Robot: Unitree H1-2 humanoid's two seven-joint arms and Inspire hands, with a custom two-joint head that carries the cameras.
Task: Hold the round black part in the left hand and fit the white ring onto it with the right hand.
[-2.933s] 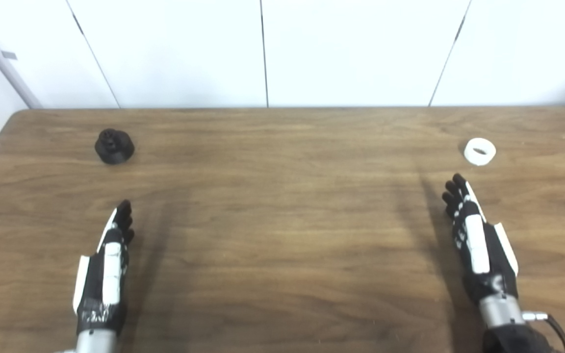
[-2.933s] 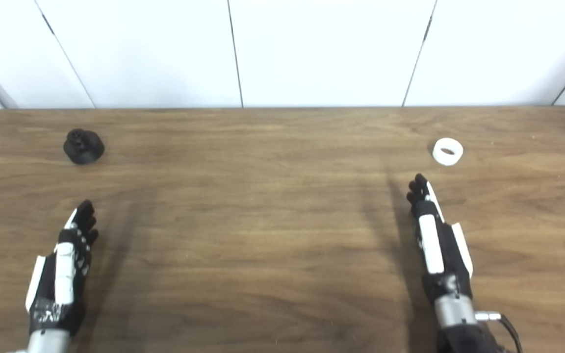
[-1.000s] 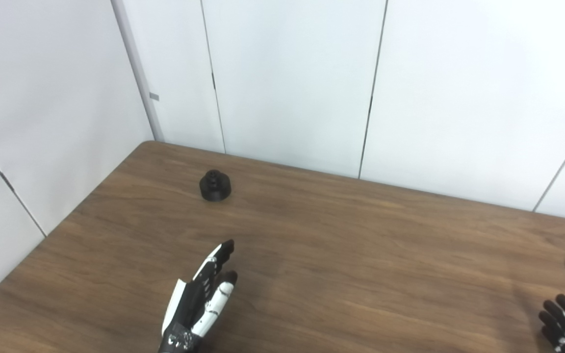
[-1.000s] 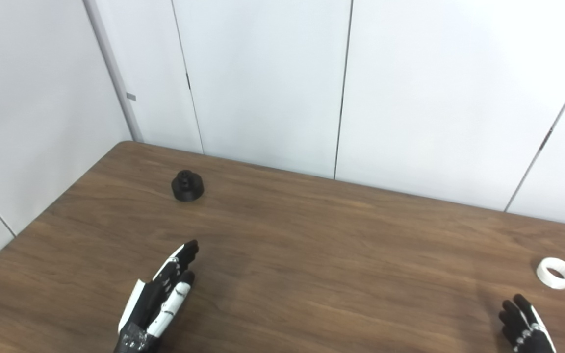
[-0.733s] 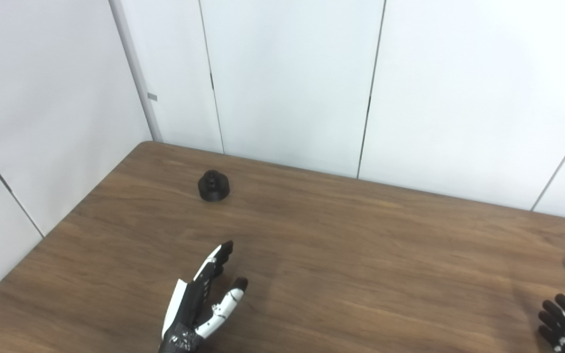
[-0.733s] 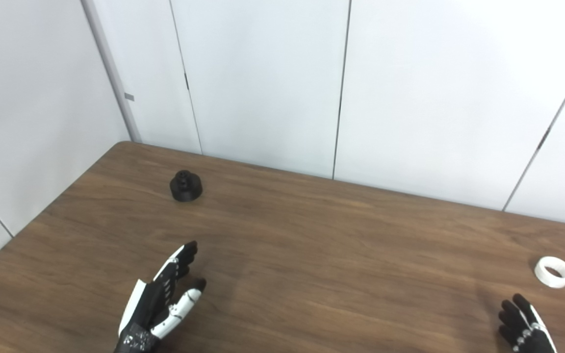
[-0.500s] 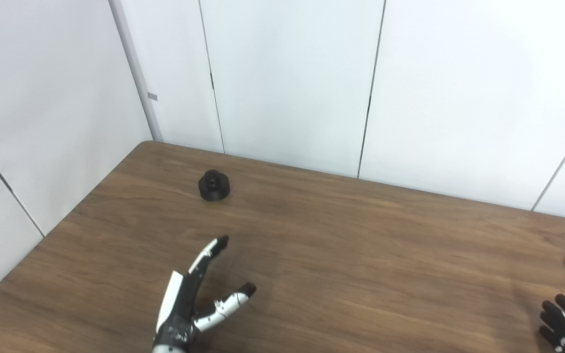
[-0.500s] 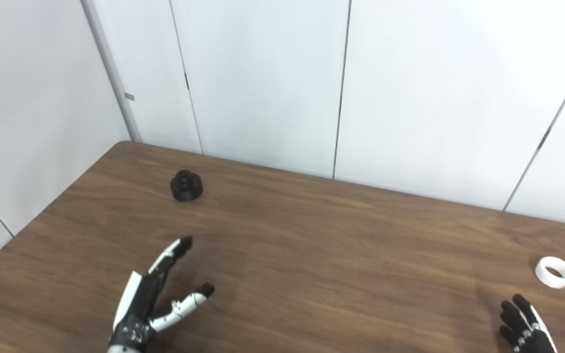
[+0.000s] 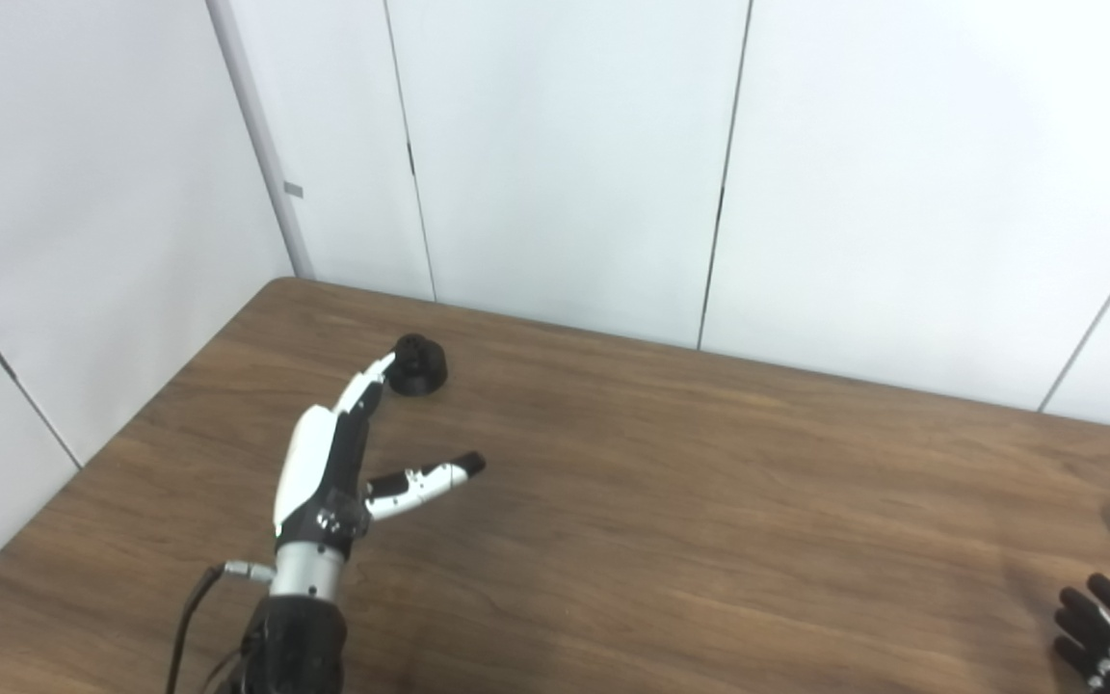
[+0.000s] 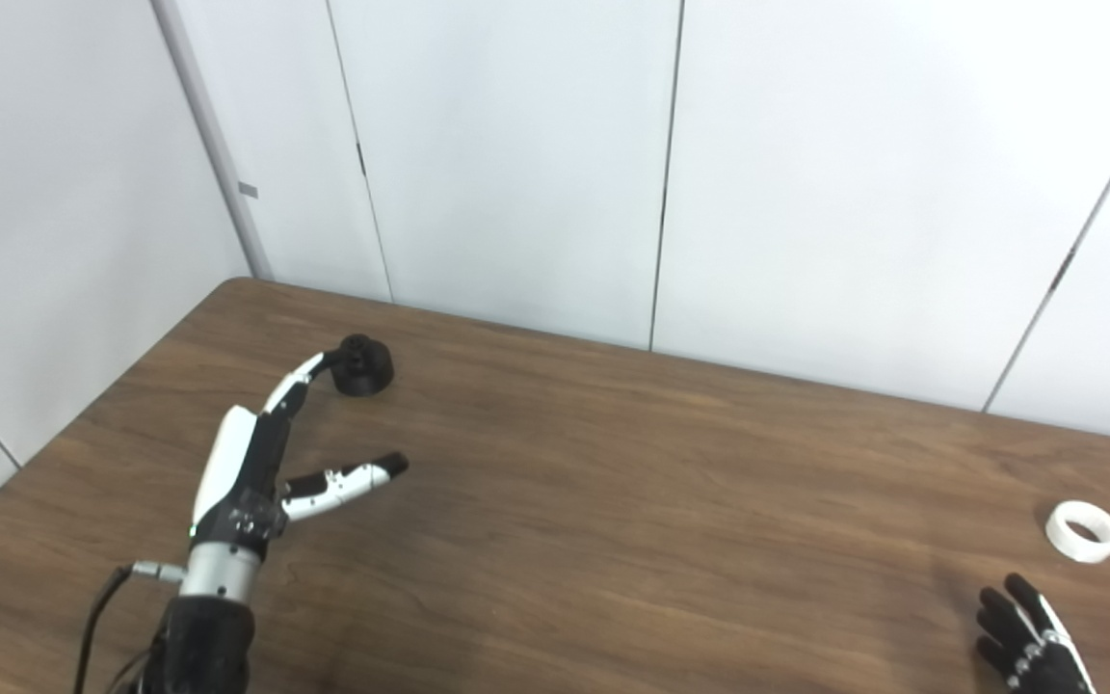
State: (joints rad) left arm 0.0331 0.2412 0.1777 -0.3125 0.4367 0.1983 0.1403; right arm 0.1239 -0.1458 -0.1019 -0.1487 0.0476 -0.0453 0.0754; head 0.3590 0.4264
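The round black part (image 9: 419,365) stands on the wooden table (image 9: 671,463) near its far left corner. My left hand (image 9: 343,453) is open, thumb spread wide to the right, and its fingertips (image 9: 383,364) overlap the part's left side; whether they touch it I cannot tell. The white ring (image 10: 1082,531) lies flat at the right edge of the picture. Below it, only the fingers (image 10: 1027,644) of my right hand (image 9: 1106,638) show at the bottom right corner, stretched out, apart from the ring and holding nothing.
White wall panels (image 9: 565,154) rise behind the table's far edge and along its left side. A cable (image 9: 191,617) trails from my left wrist. Bare wood lies between the two hands.
The left hand has reached forward across the table to the black part, its thumb spreading out. The right hand and the ring have stayed put. The head turned left earlier.
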